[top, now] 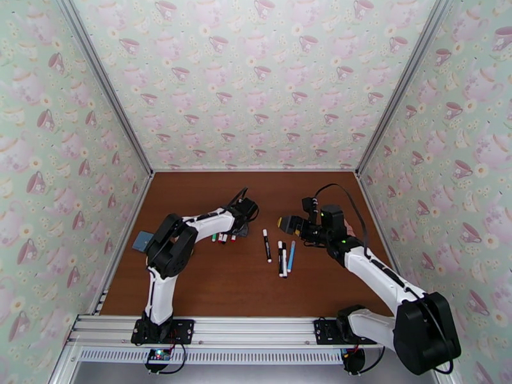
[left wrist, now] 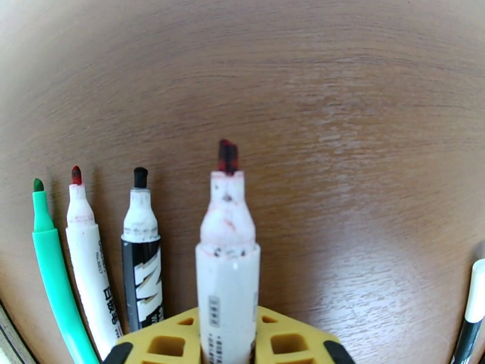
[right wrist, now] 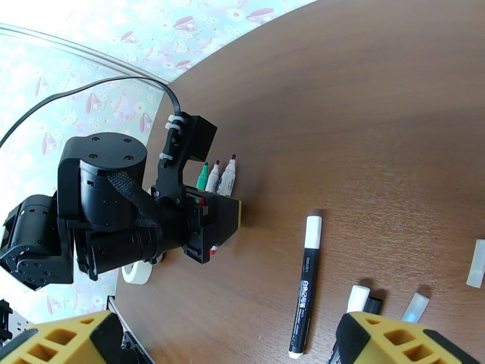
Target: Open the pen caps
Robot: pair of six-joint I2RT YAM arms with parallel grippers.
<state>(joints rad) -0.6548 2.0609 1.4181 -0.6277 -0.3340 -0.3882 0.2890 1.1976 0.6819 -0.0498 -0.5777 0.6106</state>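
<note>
My left gripper is shut on a white pen with a bare red tip, held low over the table. Beside it lie three uncapped pens: a green one, a white red-tipped one and a black-tipped one. From above, the left gripper sits just behind that row. Further right lie capped pens: one with a white cap, a pair and a light blue one. My right gripper hangs open above them, nothing between its fingers. A pale loose cap lies at the right.
A small blue card lies at the table's left edge. A white tape roll sits behind the left arm. Patterned walls close in the brown table on three sides.
</note>
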